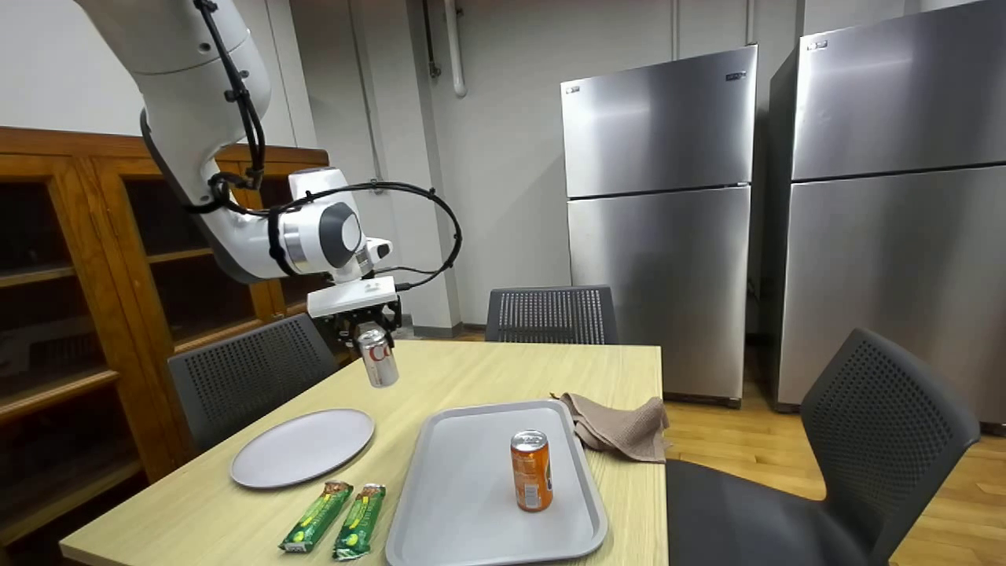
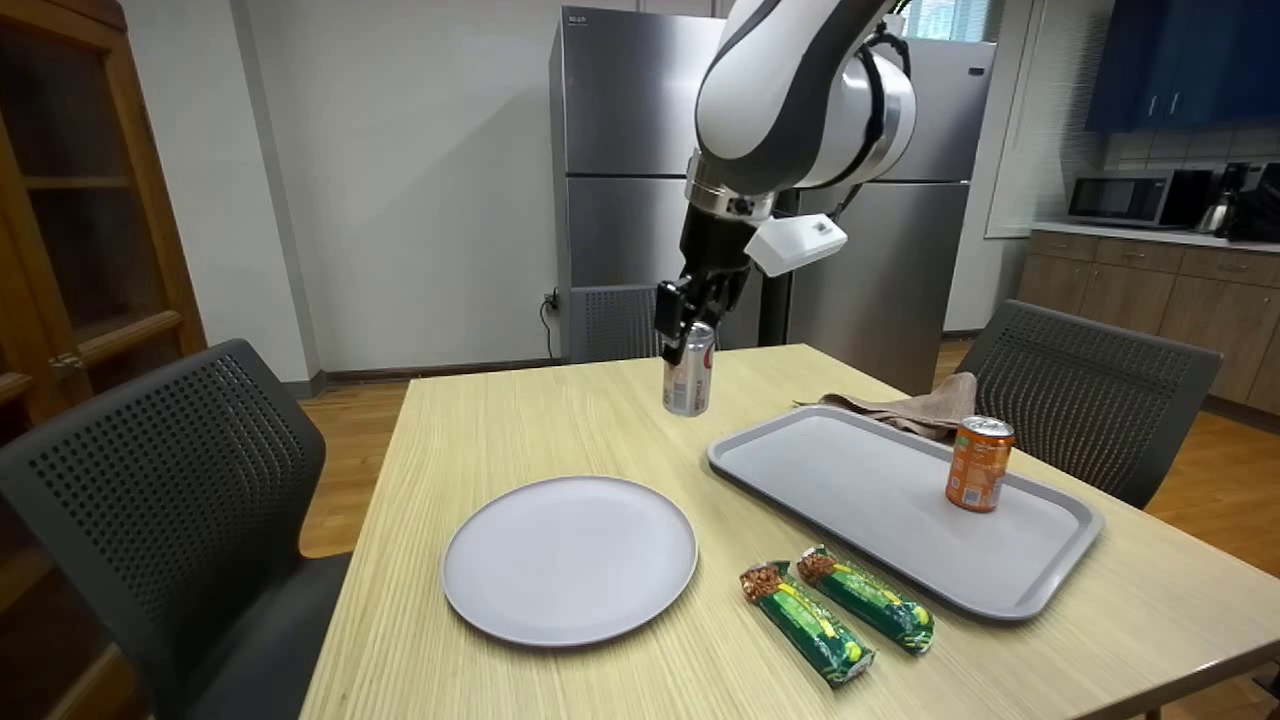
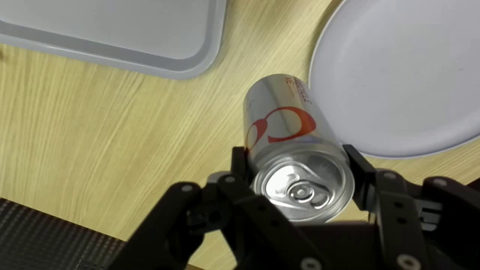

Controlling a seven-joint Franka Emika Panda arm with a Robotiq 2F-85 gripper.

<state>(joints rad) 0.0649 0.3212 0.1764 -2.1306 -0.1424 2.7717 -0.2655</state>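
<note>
A silver can with red lettering (image 3: 281, 116) is pinched between the black fingers of my gripper (image 3: 296, 161), one pad on each side near its top. Its lid and pull tab face the wrist camera. In both exterior views the can (image 1: 378, 362) hangs slightly tilted over the far part of the table, its base appearing off the surface. The round grey plate (image 2: 570, 560) lies on the near side of it. A grey tray (image 1: 464, 503) bears an upright orange can (image 1: 531, 472) and shows only a corner in the wrist view.
Two green-wrapped bars (image 2: 808, 622) lie between plate and tray. A brown cloth (image 1: 621, 428) is bunched against the tray's edge and hangs over the table side. Dark chairs (image 2: 170, 500) surround the table (image 2: 480, 420), with a wooden cabinet (image 1: 102, 330) and steel refrigerators (image 1: 660, 236) beyond.
</note>
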